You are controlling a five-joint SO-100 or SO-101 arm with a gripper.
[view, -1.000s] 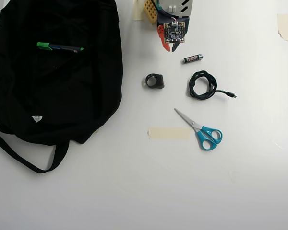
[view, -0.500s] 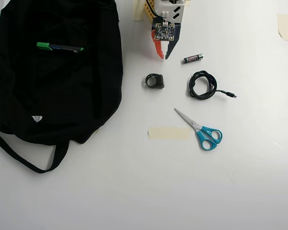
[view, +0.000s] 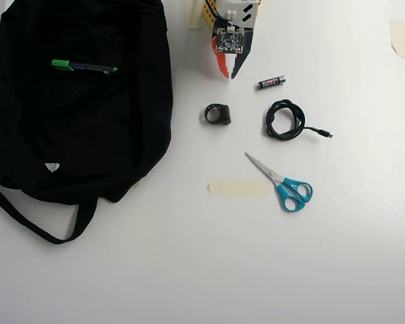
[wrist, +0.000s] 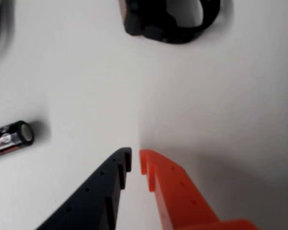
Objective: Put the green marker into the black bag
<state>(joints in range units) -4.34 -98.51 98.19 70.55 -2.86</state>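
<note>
gripper (view: 228,75): sits at the top middle of the overhead view, tips pointing down at the table (view: 189,270). One finger orange, one dark. Jaws are pretty much together, only a thin sliver of table between the tips, and nothing's in them.

wrist close-up: gripper (wrist: 135,162) comes in from the bottom edge, dark finger on the left, orange on the right, tips nearly touching over bare white table.

marker (view: 84,66): slim dark barrel, bright green cap on the left end, a bit of green at the right end too. It's lying almost level across the upper part of the bag (view: 81,135), resting on the fabric. Can't tell if it's down inside an opening or just on top.

bag: big floppy black thing filling the left side of the overhead view, small white tag low on it, strap looping out at the bottom left.

only in overhead: marker, bag, teal-handled scissors (view: 283,183), tape strip (view: 237,187) below the middle.

in both: coiled cable, just its edge at the top left of the wrist view; battery (view: 271,82) just right of the gripper from above; in the wrist view the battery (wrist: 9,139) pokes in at the left edge. Black ring (view: 218,113) sits below the gripper from above; the ring (wrist: 168,19) is blurry at the top of the wrist view.
</note>
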